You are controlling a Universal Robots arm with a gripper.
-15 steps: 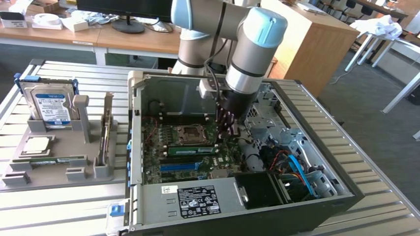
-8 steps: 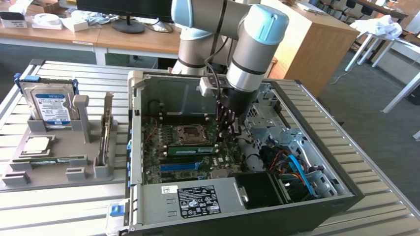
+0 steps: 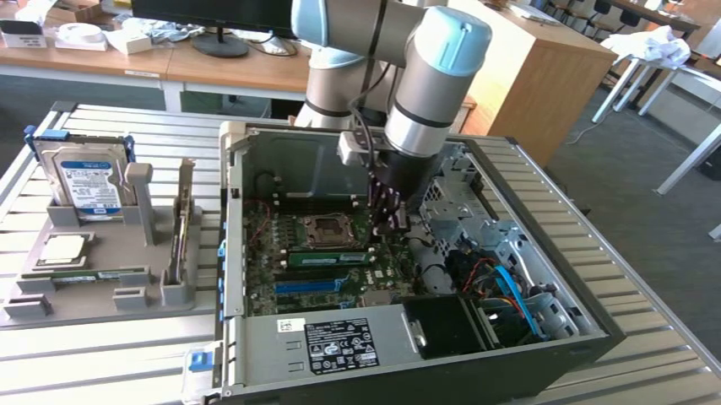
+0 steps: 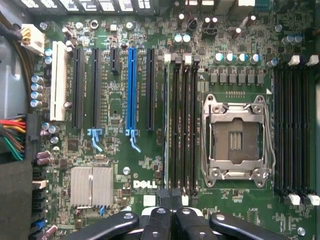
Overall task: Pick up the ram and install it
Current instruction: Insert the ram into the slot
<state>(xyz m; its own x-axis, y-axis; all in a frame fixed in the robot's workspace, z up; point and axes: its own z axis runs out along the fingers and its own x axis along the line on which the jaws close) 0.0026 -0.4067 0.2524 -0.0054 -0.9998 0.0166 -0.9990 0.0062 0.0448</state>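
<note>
Ram [image 3: 327,257] stands on edge in a motherboard slot just beside the socket [image 3: 327,228], inside the open case [image 3: 372,337] on the bench [image 3: 113,354]. The arm reaches down into the case, and its hand [image 3: 389,221] hangs close by the socket, at the end of the ram toward the exterior view's right. A blue slot [image 3: 310,285] lies on the far side of the ram from the socket. Well apart from the socket, outside the case toward the exterior view's left, a grey tray [image 3: 101,295] carries a hard drive [image 3: 84,181] and a spare stick [image 3: 84,274] standing on edge.

From the wrist, the ram [image 4: 165,125] shows as a thin edge in the slot farthest from the socket [image 4: 235,137] in that bank. The hand [image 4: 171,200] is narrow, its fingers pressed together with nothing between them, their tips at the end of the ram; whether they touch it I cannot tell. The blue slot [image 4: 132,90] sits beyond the ram from the socket.
</note>
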